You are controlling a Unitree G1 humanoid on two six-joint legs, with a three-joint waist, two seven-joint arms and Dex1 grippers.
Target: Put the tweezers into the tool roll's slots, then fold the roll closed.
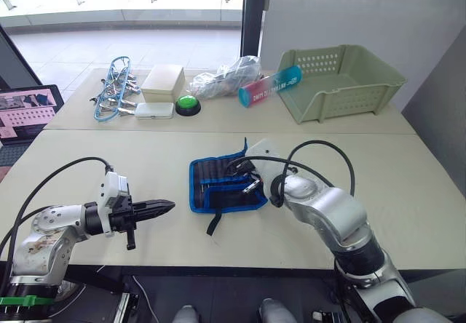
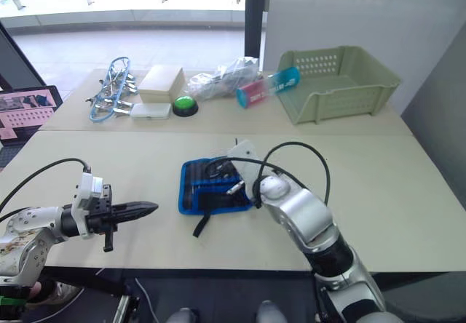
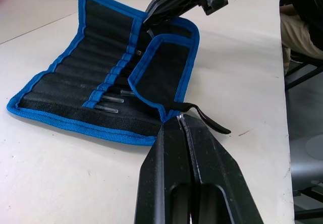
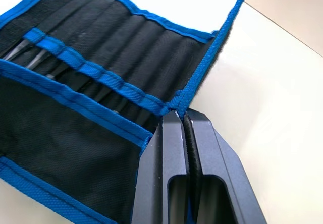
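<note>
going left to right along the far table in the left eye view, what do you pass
blue-wire clips → beige box → green button → clear plastic bag → pink and blue tube → green basket

Item counts

One tool roll (image 1: 222, 185) is seen on the near table. Tweezers (image 3: 113, 100) are tucked in its slots (image 4: 101, 77); their number cannot be told. On the far table are counted one green basket (image 1: 342, 79), one green button (image 1: 187, 105), two white boxes (image 1: 162, 83), and one blue-wire clip bundle (image 1: 113, 90).

Bare table (image 1: 109, 156) around tool roll (image 1: 218, 185); clutter well behind.
</note>
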